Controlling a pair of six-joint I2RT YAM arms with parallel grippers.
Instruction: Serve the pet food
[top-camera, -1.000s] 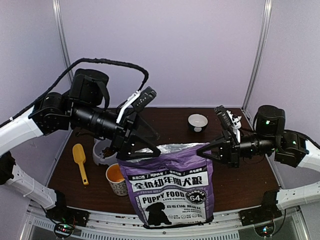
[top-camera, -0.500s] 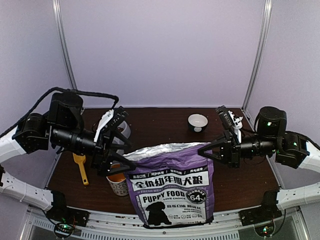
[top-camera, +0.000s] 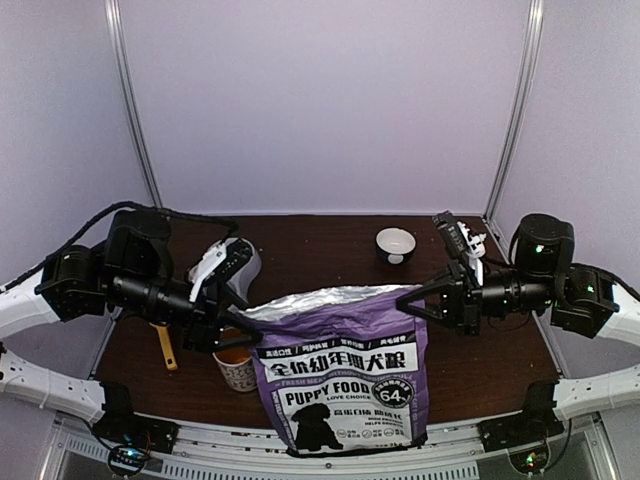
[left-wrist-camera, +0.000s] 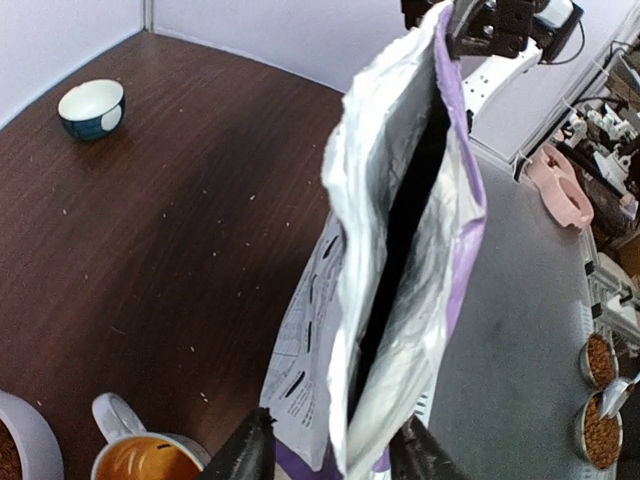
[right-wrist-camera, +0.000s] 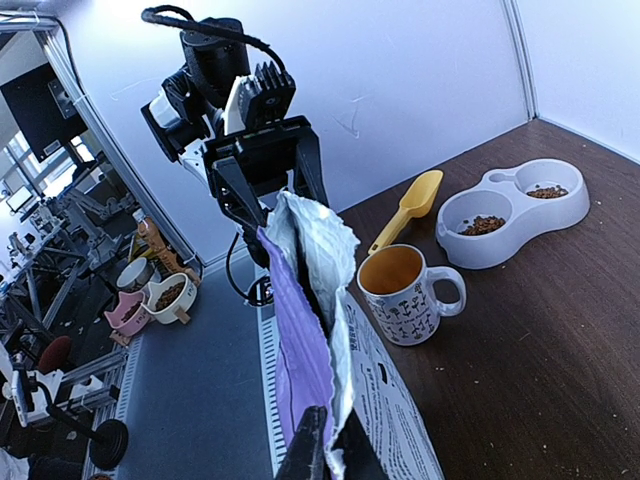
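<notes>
Bag of pet food (top-camera: 345, 375) stands upright near the table's (top-camera: 480, 350) front edge, right top corner pinched by the closed right gripper (top-camera: 418, 300), left gripper (top-camera: 245, 322) half-open astride its left corner; a little kibble (right-wrist-camera: 483, 225) lies in a white double bowl (right-wrist-camera: 575, 210).

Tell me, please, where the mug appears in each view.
Top external: mug lower left of centre, left of the bag.
Left wrist: mug near the bottom left corner.
Right wrist: mug right of centre.
Landmark: the bag stands beside it in all three.
</notes>
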